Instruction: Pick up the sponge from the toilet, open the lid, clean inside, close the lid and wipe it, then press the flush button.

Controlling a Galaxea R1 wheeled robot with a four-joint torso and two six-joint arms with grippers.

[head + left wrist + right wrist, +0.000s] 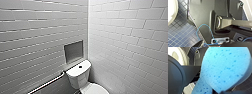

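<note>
Bright blue sponge [224, 68] looms closest, pinched at its waist by the right hand [221, 92], seemingly clamped ready for wiping. Ahead, the toilet [80, 75] stands in the tiled corner, flush button [80, 66] atop its tank.

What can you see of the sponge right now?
The sponge is bright blue and foam-like, matte, and speckled with darker blue pores. In the right wrist view it sits very close, a broad rounded end narrowing to a waist. It looks whole and uncrushed. It is clear of the toilet, whose white curve shows behind it, with dark floor tiles beyond. It seems gripped at its narrow end by the right pincer, where a dark part overlaps it. Nothing else appears to touch it.
</note>
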